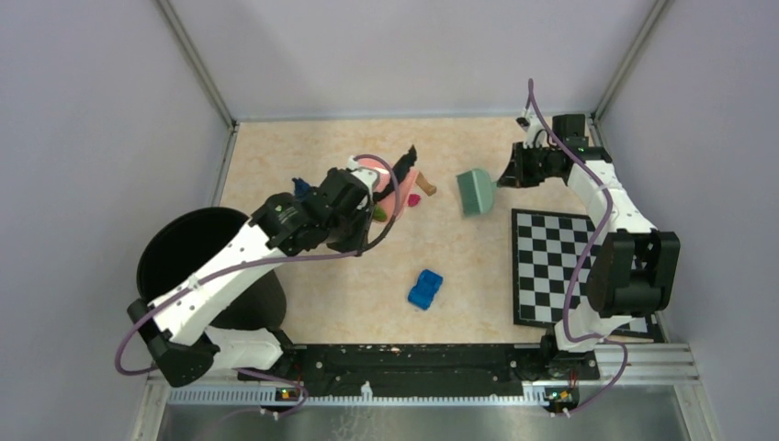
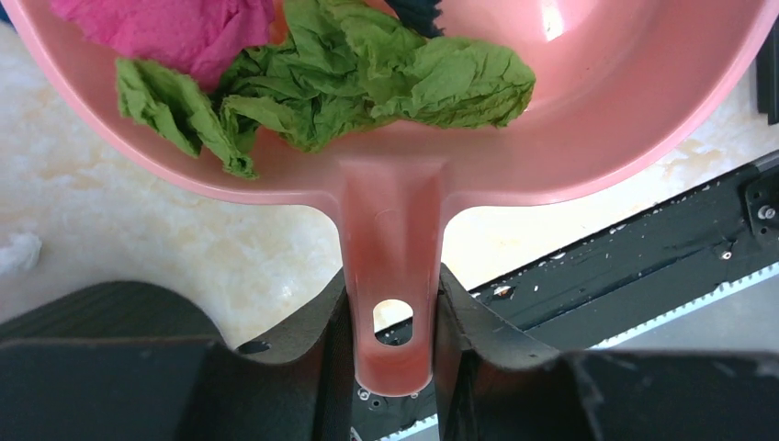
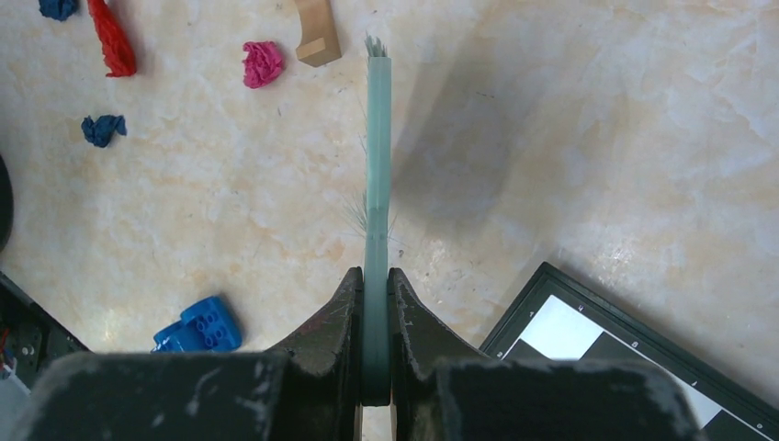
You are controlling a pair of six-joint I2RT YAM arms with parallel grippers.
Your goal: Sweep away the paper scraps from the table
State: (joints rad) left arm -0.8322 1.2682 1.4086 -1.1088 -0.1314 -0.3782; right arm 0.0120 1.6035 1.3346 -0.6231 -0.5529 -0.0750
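My left gripper (image 2: 393, 303) is shut on the handle of the pink dustpan (image 2: 588, 110) and holds it above the table (image 2: 110, 230); both also show in the top view, the gripper (image 1: 363, 197) and the dustpan (image 1: 384, 179). Crumpled green paper (image 2: 367, 83) and magenta paper (image 2: 174, 28) lie in the pan. My right gripper (image 3: 375, 285) is shut on a green brush (image 3: 377, 165), which hangs over the table (image 1: 475, 191). Loose paper scraps lie on the table: red (image 3: 110, 41), magenta (image 3: 263, 62), dark blue (image 3: 101, 129), and one white (image 2: 18, 250).
A black round bin (image 1: 184, 253) stands at the left under my left arm. A bright blue blocky toy (image 1: 425, 289) lies at the front centre. A black-and-white chequered board (image 1: 551, 266) lies at the right beside my right arm. Grey frame rails edge the table.
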